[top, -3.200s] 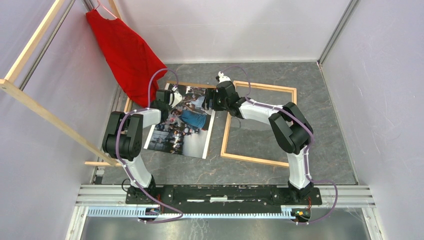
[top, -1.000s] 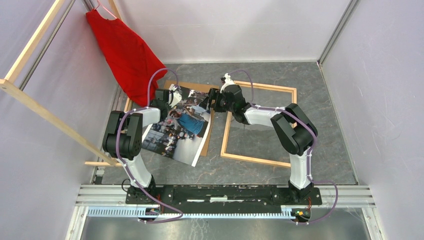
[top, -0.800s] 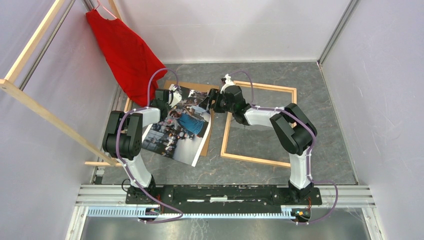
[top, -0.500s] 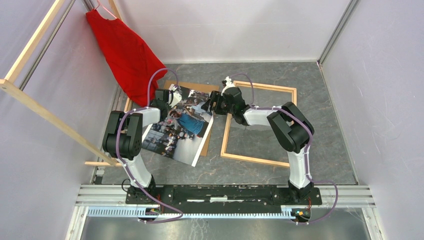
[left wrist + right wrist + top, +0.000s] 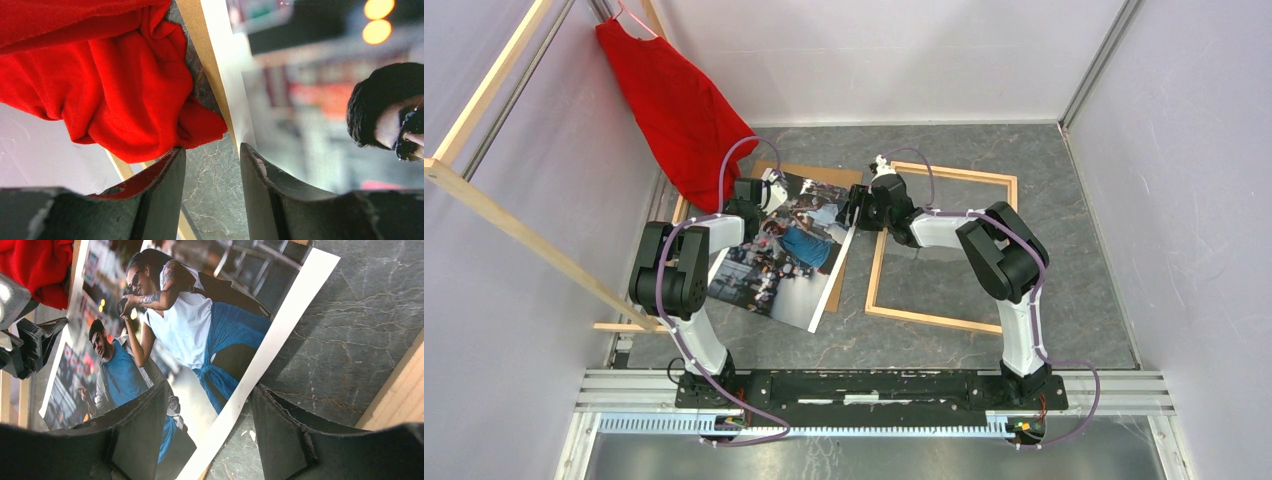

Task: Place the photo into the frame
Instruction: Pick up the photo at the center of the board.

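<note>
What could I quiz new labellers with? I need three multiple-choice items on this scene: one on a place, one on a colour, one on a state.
1. Where does the photo lie relative to the frame?
A. Inside it.
B. To its left, partly over the brown board.
C. To its right, against the wall.

2. What colour is the cloth hanging at the far left?
A. Blue.
B. Green.
C. Red.

3. How do the right gripper's jaws stand?
A. Apart, the photo's white edge between them.
B. Shut on the frame.
C. Shut on the cloth.

Key:
1 B: the top view shows only bare table inside the frame, with the photo beside it.
2 C: it is plainly red in the top and left wrist views.
3 A: the right wrist view shows them spread over that edge.
</note>
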